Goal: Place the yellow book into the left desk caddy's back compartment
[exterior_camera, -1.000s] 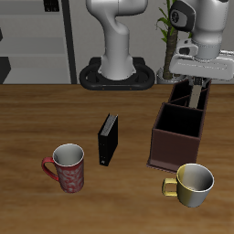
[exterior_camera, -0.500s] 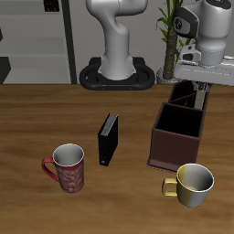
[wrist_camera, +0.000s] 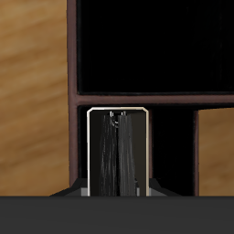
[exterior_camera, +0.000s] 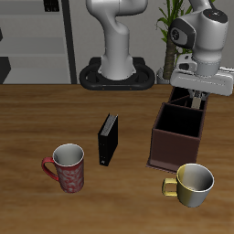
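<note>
Position: the gripper [exterior_camera: 196, 95] hangs above the rear end of the left desk caddy [exterior_camera: 179, 133], at roughly 2 o'clock from the table's middle as the front camera sees it. Its fingers show in the wrist camera, one on each side of the yellow book, closed on it.

Item: the yellow book [wrist_camera: 118, 152] stands upright, page edges uppermost, inside a caddy section directly below the wrist camera, close against a divider. It appears to sit in the back compartment; whether it rests on the floor or hangs from the fingers is not visible.

Handling judgement: a small, thin, stiff book, probably light. The smooth covers may slip, and so narrow an item tips easily. Best hold is across the two covers near the top edge, mid-length.

Other items: a black book [exterior_camera: 109, 140] stands at table centre; a red mug [exterior_camera: 66, 167] at 8 o'clock; a yellow mug [exterior_camera: 191, 185] at 4 o'clock.
</note>
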Tool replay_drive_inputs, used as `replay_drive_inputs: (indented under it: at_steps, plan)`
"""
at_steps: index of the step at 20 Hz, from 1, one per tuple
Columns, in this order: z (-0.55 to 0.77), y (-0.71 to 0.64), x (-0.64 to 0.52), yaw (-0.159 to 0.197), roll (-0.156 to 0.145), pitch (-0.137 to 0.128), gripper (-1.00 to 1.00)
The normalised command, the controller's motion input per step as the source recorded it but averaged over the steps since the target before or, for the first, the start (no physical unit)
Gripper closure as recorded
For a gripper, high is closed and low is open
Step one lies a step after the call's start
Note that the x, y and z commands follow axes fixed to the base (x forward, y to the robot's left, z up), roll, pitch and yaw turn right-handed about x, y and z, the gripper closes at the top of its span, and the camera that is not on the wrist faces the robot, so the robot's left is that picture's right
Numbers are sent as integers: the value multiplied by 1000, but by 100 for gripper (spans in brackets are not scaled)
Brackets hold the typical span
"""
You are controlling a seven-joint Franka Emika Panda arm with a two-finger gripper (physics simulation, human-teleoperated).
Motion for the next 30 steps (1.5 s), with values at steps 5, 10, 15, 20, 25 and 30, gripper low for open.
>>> replay_drive_inputs:
  at_steps: [5, 10, 15, 20, 25, 30]
  plan:
    - [-205, -39, 77, -12, -8, 14, 100]
    - [-296, 3, 155, -33, 29, 52, 100]
    - [-342, -33, 184, 1, 12, 64, 100]
    - [-154, -162, 11, -8, -4, 60, -100]
    - [-72, -79, 3, -17, -2, 32, -100]
    - [-38, -73, -40, -18, -15, 8, -100]
